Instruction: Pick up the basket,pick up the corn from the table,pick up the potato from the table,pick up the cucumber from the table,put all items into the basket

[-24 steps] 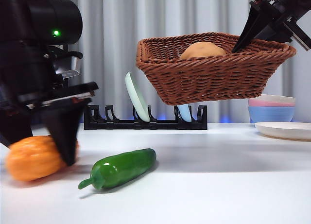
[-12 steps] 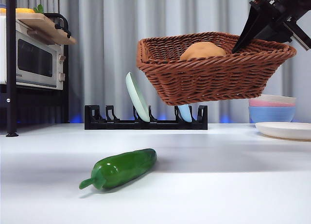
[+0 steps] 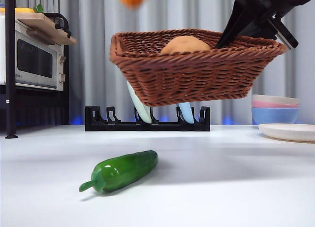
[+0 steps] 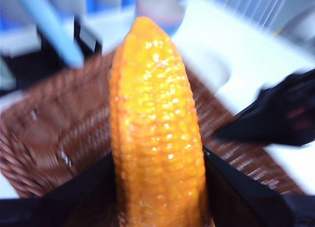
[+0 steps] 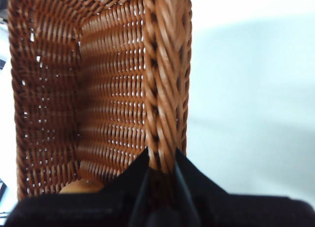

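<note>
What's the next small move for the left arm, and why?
Probably lower the corn toward the basket before releasing. The left claw grips it above the weave, and the front view shows it high over the rim. The right claw holds the basket aloft with the potato inside.

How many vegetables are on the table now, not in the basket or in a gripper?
1: the cucumber lies on the table. The potato is in the lifted basket, and the left gripper holds the corn above it.
</note>
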`<state>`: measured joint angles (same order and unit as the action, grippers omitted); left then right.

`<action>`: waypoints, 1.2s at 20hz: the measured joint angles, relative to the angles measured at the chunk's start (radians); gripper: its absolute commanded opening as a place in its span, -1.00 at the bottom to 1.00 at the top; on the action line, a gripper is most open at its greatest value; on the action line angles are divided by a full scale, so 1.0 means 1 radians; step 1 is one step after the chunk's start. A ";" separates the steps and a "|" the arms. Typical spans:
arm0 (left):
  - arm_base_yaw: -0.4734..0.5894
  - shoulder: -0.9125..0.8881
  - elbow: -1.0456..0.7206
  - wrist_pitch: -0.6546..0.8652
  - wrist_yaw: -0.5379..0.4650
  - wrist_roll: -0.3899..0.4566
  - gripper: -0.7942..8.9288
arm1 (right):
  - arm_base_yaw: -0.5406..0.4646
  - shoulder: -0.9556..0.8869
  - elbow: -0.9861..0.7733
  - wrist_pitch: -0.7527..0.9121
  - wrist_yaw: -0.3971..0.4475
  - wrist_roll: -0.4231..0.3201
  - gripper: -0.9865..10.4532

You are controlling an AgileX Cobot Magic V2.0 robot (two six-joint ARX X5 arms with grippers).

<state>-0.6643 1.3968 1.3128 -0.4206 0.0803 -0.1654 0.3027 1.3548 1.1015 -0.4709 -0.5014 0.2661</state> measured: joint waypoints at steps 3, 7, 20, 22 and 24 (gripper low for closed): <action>-0.004 0.113 0.026 -0.034 -0.003 0.001 -0.83 | 0.011 0.000 0.000 0.000 0.020 0.000 -0.86; -0.018 0.134 0.030 -0.031 -0.003 0.017 0.30 | 0.011 0.000 0.000 0.000 0.022 0.000 -0.86; -0.039 0.020 0.281 -0.420 0.001 0.066 0.28 | -0.019 0.000 0.000 0.024 0.021 0.010 -0.86; -0.069 -0.067 0.360 -0.554 0.001 0.089 0.28 | -0.041 0.000 0.000 0.050 0.021 0.014 -0.86; -0.102 -0.145 0.365 -0.675 0.001 0.097 0.28 | -0.066 0.000 0.000 0.056 0.021 0.016 -0.86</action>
<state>-0.7666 1.2514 1.6779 -1.0958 0.0814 -0.0685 0.2363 1.3548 1.1015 -0.4149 -0.4801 0.2817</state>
